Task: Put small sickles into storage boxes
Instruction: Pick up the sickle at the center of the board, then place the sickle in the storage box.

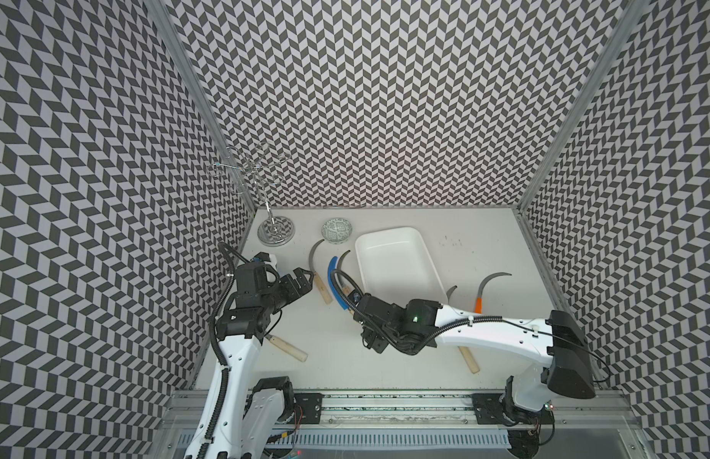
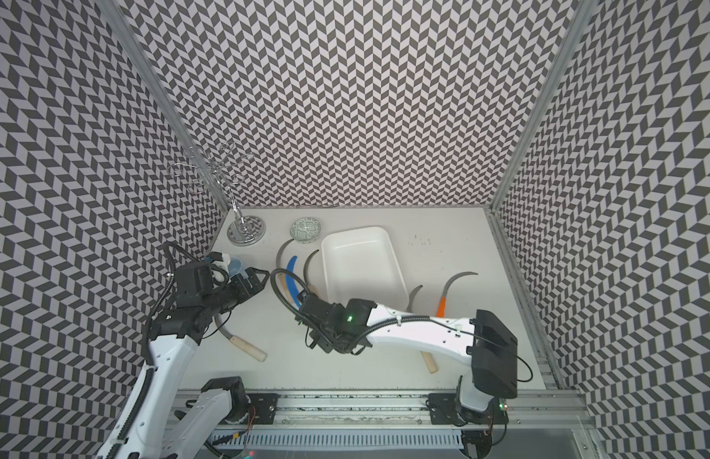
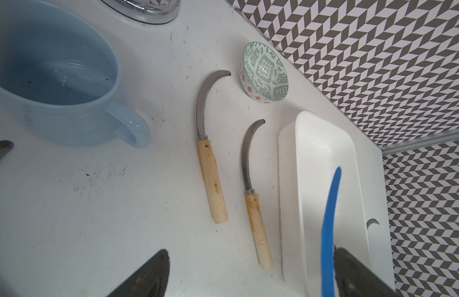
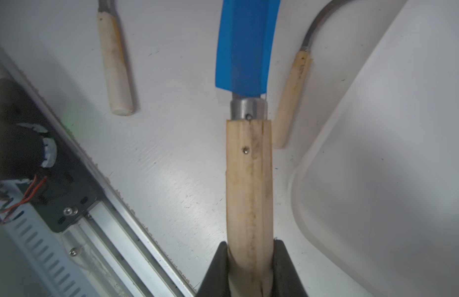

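Note:
My right gripper is shut on the pale wooden handle of the blue-bladed sickle, held a little above the table just left of the white storage box. My left gripper stands open, its fingers apart over bare table beside two grey-bladed sickles that lie parallel, left of the box. Another wooden-handled sickle lies partly under my left arm. One more is partly hidden by my right arm. An orange-handled sickle lies right of the box.
A light-blue mug stands close to my left gripper. A small patterned bowl sits behind the sickles, and a chrome wire stand is in the back left corner. Patterned walls enclose three sides; a metal rail runs along the front.

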{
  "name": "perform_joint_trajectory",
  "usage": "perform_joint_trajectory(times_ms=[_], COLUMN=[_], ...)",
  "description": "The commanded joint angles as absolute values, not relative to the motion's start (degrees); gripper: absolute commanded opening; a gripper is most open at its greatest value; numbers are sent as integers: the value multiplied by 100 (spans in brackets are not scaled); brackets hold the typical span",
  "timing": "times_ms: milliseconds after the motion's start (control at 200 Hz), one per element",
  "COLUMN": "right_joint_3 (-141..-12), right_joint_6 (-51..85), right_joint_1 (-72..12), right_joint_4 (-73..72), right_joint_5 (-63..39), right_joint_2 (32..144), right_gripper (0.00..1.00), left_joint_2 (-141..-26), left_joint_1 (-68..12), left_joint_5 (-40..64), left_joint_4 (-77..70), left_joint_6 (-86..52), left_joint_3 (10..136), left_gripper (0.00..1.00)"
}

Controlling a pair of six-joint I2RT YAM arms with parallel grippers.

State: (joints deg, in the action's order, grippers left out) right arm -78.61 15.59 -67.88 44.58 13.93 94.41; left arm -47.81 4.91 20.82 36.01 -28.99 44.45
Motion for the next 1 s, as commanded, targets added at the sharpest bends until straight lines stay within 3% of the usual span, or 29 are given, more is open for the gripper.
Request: perform_joint_trajectory(times_ms=[0, 325, 992], right_joint_3=[-8098, -8429, -7640], right_joint_6=[1449, 1065, 1312], right_joint_1=[-6062, -4309, -3981], right_joint_4=[4459, 4257, 3730], right_joint_5=[1623, 999, 429], right_joint_2=[9177, 9779, 10517], right_gripper=[0, 0, 0], left_joint_2=[-4685, -4685, -4650], left_joint_1=[519, 493, 428], left_joint_5=[2221, 2512, 2646], left_joint_4=[3458, 3252, 3190], left_joint_6=[-2860, -2888, -2857], left_joint_3=[4349, 4209, 4204], left_gripper=[99, 100, 100])
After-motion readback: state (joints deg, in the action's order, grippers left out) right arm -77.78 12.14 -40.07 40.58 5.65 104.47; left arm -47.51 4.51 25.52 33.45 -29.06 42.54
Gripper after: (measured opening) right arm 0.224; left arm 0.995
